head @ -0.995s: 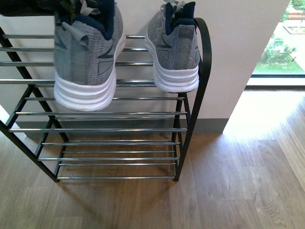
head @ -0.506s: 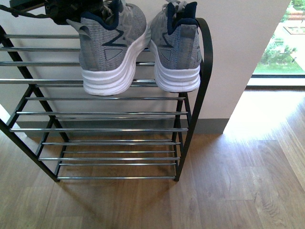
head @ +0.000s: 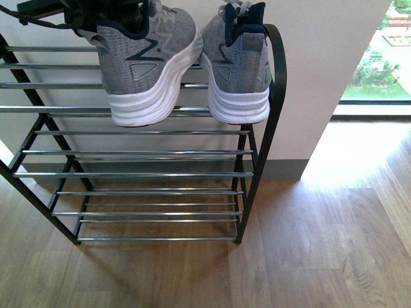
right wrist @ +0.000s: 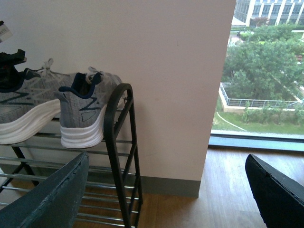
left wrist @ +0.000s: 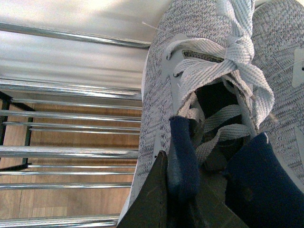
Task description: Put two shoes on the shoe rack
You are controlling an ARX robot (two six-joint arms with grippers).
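The shoe rack (head: 275, 96) stands against the wall, with black side frames and chrome bars. One grey knit sneaker (head: 237, 70) sits on its top tier at the right end, heel facing me; it also shows in the right wrist view (right wrist: 83, 118). A second grey sneaker (head: 151, 64) lies just left of it, turned so its toe angles toward the first, sole at the level of the top bars. My left gripper (left wrist: 178, 190) is shut on this sneaker's navy collar (left wrist: 183, 161); only its dark body shows in the front view (head: 83, 13). My right gripper (right wrist: 164, 190) hangs open off the rack's right end.
Lower tiers of chrome bars (head: 148, 173) run below the sneakers. A pale wall corner (head: 321, 96) stands behind and right of the rack. A window (head: 379, 58) is at far right. Wooden floor (head: 308, 244) spreads in front.
The held sneaker swung right along the top tier to sit beside the other sneaker, then turned and settled slightly. The placed sneaker has shifted slightly right.
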